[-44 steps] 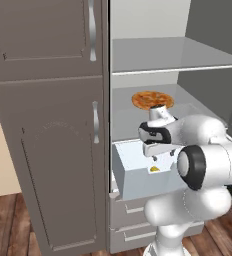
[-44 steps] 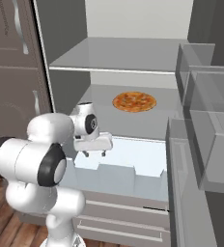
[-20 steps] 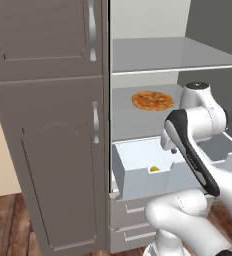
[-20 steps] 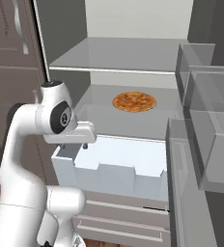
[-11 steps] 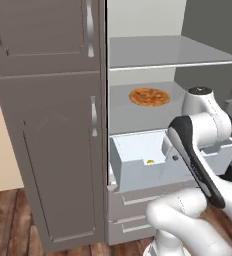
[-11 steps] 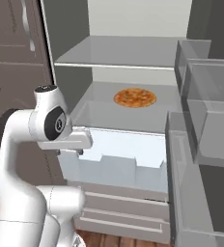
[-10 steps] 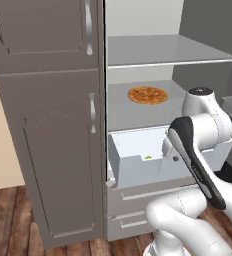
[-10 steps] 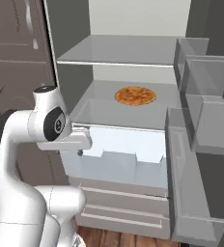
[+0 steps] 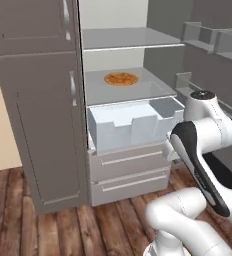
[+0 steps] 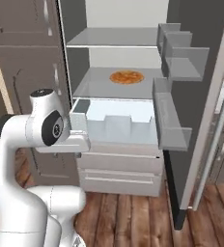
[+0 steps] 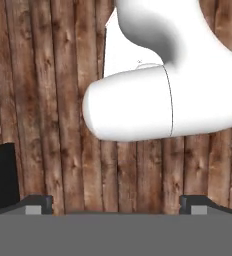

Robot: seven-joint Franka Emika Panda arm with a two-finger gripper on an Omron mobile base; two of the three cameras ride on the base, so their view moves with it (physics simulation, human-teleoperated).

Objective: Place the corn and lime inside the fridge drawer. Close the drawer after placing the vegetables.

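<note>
The fridge drawer (image 9: 129, 128) (image 10: 118, 126) stands pulled out under the lower shelf of the open fridge (image 9: 128, 45), its notched front wall facing me. The corn and the lime are hidden; what lies inside the drawer cannot be made out from here. In the hand view my gripper (image 11: 115, 204) points down at the wooden floor, with its two dark fingertips (image 11: 38, 202) far apart and nothing between them, so it is open. In the right base view my white hand (image 10: 65, 143) hangs just outside the drawer's front left corner.
A pizza (image 9: 120, 78) (image 10: 126, 76) lies on the shelf above the drawer. Two flat-fronted grey drawers (image 9: 130, 172) sit below it. The open door with its bins (image 10: 174, 72) stands at the right, a tall grey cabinet (image 9: 35, 100) at the left.
The whole picture has shifted, so the base has driven back and the fridge looks farther off. My hand has come out from over the drawer and drawn back to its front.
</note>
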